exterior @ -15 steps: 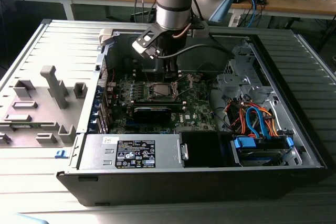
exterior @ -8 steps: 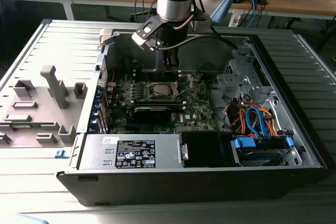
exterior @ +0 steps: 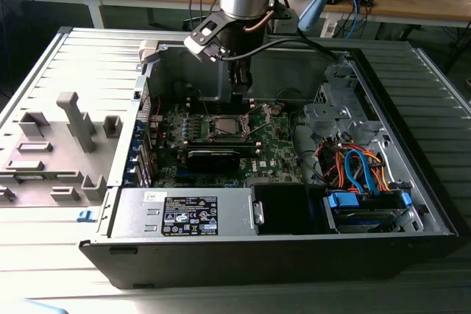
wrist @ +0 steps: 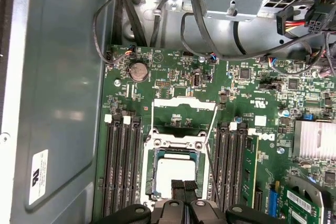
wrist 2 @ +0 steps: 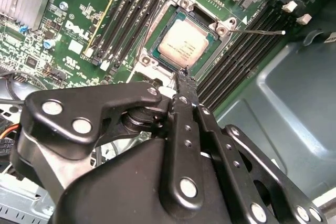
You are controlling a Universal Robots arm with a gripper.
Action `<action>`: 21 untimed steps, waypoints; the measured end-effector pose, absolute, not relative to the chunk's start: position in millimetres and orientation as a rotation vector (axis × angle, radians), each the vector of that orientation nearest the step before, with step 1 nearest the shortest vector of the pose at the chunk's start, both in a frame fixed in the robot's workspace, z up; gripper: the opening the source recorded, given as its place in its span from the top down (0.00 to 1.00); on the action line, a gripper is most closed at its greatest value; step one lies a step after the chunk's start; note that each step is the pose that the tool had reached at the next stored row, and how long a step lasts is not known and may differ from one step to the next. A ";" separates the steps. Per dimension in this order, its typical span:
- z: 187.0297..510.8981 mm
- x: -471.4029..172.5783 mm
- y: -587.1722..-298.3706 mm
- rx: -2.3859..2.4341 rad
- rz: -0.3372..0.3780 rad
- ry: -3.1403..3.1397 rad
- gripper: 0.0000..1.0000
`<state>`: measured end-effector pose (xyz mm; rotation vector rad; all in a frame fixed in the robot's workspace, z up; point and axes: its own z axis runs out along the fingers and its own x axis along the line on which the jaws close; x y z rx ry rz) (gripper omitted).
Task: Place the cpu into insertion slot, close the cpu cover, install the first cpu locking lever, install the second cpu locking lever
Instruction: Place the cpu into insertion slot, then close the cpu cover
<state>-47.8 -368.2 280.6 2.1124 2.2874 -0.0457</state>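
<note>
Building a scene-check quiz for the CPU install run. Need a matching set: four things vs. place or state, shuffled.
1 cpu
2 gripper
3 coin cell
4 blue cables

A shut, tips at the edge of the insertion slot
B round, silver, on the green board
C towards the exterior view's right
D seated in the slot, pale face up

Pairs: 1-D, 2-A, 3-B, 4-C

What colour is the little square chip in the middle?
The cpu is pale silvery-grey, clearest in the second wrist view.
</note>
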 end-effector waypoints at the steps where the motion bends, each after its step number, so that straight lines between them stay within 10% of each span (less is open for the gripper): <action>1: 280.6 -47.7 -368.2 2.112 -0.046 2.288 0.89; 21: 280.7 -31.2 -372.5 2.113 -0.049 2.289 0.89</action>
